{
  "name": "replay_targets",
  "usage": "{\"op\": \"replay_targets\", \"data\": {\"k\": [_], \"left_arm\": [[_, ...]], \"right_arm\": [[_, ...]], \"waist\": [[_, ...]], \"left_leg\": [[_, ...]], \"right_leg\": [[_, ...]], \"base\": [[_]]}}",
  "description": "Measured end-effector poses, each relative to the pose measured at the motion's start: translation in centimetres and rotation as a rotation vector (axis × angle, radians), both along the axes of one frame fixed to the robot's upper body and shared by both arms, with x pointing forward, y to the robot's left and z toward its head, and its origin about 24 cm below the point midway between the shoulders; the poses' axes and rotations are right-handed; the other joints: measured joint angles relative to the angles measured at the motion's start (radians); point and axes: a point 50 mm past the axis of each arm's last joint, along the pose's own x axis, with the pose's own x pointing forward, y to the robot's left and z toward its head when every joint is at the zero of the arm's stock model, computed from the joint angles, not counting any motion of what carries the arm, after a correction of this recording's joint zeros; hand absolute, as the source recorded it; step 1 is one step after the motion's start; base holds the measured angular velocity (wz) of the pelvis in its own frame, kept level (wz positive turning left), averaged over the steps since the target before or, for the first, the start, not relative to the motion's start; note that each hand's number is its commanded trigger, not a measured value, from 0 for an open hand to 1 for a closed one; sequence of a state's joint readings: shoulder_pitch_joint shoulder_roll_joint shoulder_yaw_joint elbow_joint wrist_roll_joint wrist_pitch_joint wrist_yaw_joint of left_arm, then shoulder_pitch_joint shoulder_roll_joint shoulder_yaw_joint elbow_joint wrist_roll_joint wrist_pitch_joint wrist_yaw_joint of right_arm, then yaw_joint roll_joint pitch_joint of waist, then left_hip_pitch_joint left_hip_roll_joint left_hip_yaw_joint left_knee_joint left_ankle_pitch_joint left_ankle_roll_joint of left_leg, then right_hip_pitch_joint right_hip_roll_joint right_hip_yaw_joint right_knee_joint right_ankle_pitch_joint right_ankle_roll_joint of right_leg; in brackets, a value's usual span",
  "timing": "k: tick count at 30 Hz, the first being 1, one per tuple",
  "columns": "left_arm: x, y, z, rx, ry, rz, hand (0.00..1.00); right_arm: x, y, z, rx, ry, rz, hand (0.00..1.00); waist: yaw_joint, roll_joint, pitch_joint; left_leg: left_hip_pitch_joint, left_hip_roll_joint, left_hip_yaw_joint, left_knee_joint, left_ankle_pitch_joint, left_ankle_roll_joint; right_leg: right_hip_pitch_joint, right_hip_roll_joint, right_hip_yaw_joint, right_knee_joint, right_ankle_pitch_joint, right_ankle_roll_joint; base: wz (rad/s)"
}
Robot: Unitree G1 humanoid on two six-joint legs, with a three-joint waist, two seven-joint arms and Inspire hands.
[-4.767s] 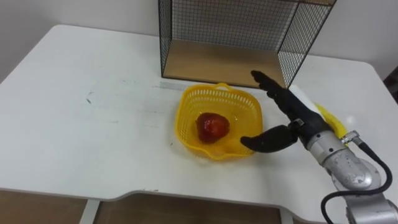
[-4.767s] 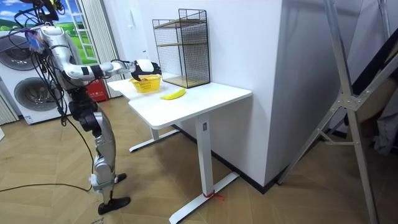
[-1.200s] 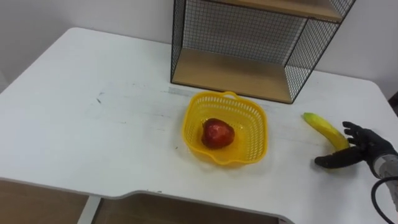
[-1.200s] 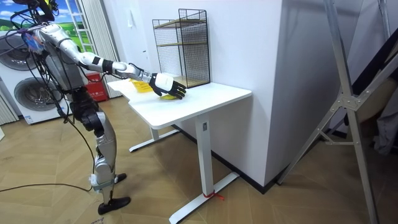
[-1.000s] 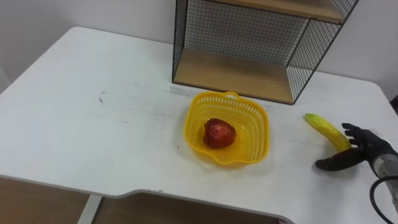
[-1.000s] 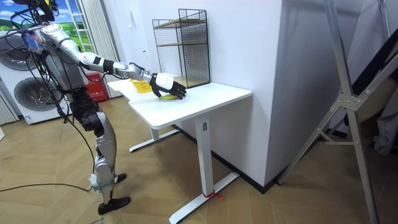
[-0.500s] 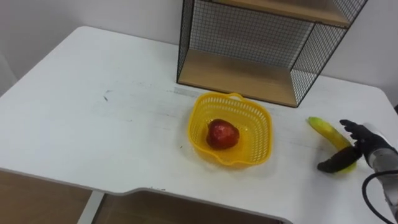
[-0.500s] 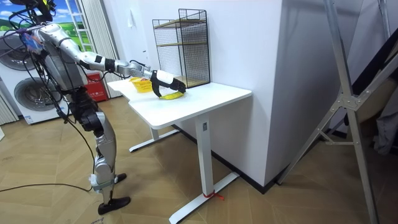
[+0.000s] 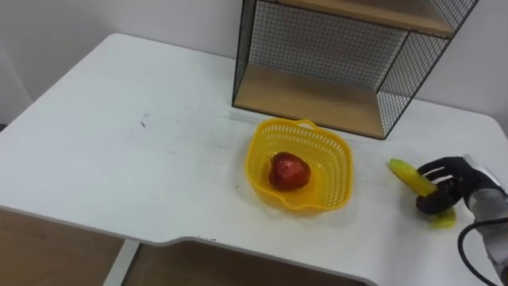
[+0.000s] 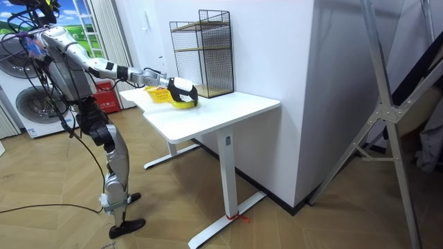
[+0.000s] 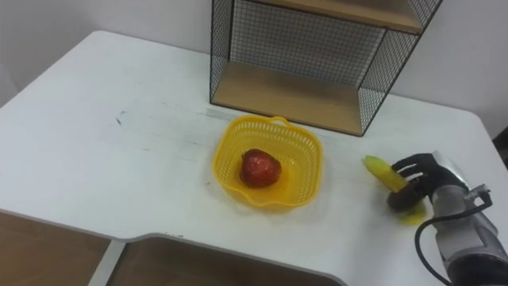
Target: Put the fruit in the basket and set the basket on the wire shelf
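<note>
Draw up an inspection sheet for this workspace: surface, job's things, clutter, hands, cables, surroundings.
Surface: white table, one small dark mark on it.
Job's things: yellow basket in front of the wire shelf, with a red fruit inside. The banana is right of the basket, outside it. The shelf's lower board is bare.
Clutter: nothing seen.
Hands: right robot hand curled round the banana near the table's right edge; whether the banana is off the table cannot be told.
Cables: nothing seen on the table.
Surroundings: washing machine behind the robot, wooden floor, metal frame at the room view's right.
</note>
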State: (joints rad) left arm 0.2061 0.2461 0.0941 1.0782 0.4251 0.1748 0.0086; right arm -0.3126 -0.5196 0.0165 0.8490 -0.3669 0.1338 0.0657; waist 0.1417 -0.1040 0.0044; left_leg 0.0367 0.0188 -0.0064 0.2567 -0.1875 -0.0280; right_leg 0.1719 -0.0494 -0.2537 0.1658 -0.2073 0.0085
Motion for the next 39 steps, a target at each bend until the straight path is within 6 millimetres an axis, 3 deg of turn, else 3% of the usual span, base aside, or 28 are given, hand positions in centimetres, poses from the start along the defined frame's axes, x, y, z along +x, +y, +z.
{"op": "replay_targets", "data": {"k": [25, 32, 39], "left_arm": [[0.6, -0.2, -0.1, -0.013, -0.019, -0.004, 0.00], [0.6, -0.3, -0.1, -0.016, -0.022, -0.002, 0.00], [0.8, -0.6, -0.2, -0.022, -0.038, -0.005, 0.00]], "right_arm": [[0.0, 0.4, -0.4, 0.142, -0.025, -0.036, 1.00], [0.1, 0.9, -0.5, 0.327, -0.106, -0.113, 1.00], [0.6, 4.3, -0.8, 0.639, -0.234, -0.131, 1.00]], "waist": [[-0.032, -0.005, -0.0016], [-0.033, 0.003, 0.0010], [-0.031, 0.016, -0.0019]], "left_leg": [[0.002, 0.000, 0.001, 0.002, 0.000, 0.000], [0.011, 0.002, 0.015, -0.006, 0.000, 0.000], [0.008, 0.004, 0.037, -0.022, 0.001, 0.001]], "right_leg": [[0.003, 0.000, 0.003, -0.002, -0.001, 0.000], [0.000, -0.001, 0.010, 0.003, -0.001, 0.000], [-0.014, -0.001, 0.031, 0.005, -0.001, 0.000]], "base": [[0.00], [-0.06], [-0.08]]}}
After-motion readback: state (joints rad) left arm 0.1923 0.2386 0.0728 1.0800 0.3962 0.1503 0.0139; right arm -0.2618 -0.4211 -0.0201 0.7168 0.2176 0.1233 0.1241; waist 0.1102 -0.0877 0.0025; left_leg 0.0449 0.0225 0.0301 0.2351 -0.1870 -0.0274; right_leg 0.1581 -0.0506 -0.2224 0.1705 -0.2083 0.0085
